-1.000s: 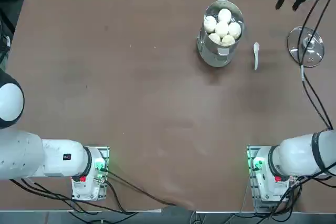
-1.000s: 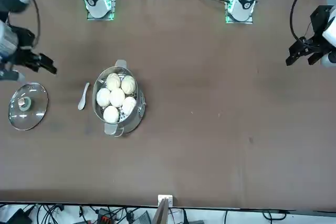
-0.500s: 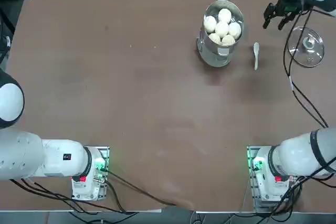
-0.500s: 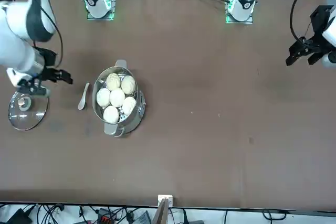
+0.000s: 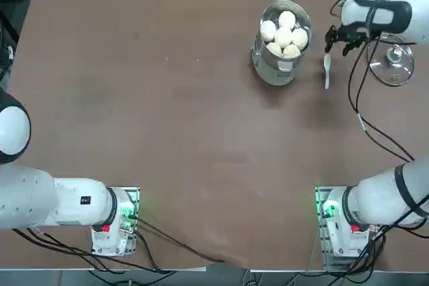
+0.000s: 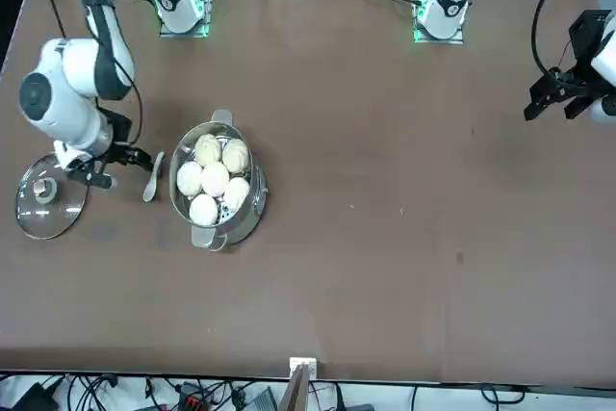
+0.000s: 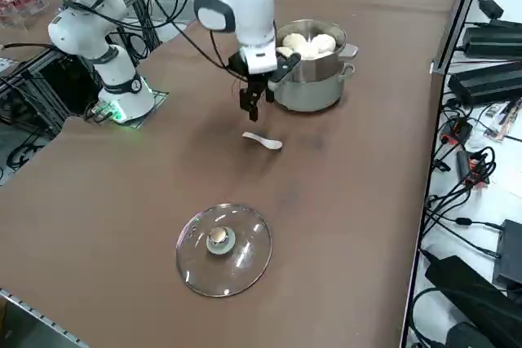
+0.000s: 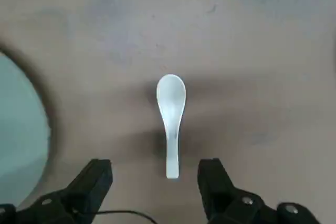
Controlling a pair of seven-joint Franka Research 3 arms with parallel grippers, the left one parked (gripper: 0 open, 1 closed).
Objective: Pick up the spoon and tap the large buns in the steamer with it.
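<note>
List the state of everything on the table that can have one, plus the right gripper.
Right gripper: open, empty, above the table near the spoon's handle end.
Spoon: lying flat on the table, ungripped, between steamer and lid.
Steamer: upright, uncovered.
Large buns: inside the steamer, in a cluster.
Glass lid: off the steamer, lying on the table, knob up.
</note>
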